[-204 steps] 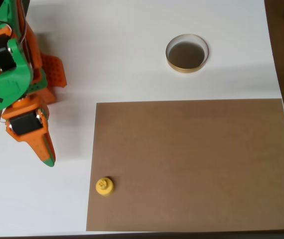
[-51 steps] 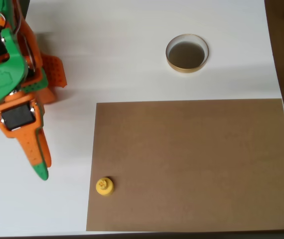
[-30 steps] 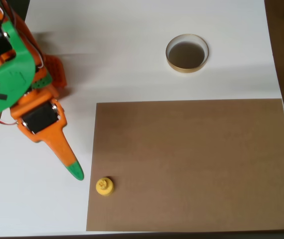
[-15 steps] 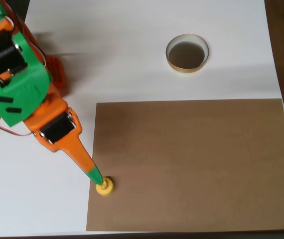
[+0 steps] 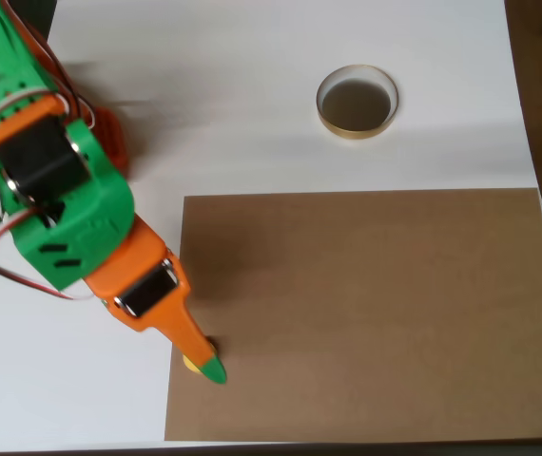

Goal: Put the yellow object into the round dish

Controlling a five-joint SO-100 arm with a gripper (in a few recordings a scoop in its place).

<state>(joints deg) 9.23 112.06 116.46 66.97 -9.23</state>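
In the overhead view the gripper reaches down from the upper left, its orange finger ending in a green tip that lies directly over the yellow object. Only 1 finger can be made out from above, so I cannot tell whether the jaws are spread, closed, or already pinching the piece; the green tip at least overlaps it in the picture, and whether it truly touches cannot be judged. Just a thin sliver of yellow peeks out on the left side of the finger, the rest being covered. That sliver sits on the brown board, right at the board's left edge and near its lower left corner. The green and orange arm stretches away from the board's upper left corner, over the white table. The round dish stands on the white table beyond the board's top edge, well apart from the board's lower left corner where the yellow piece lies, and roughly above the middle of the board's top edge. Its pale tan rim encircles a dark brownish inside, and the dish holds nothing.
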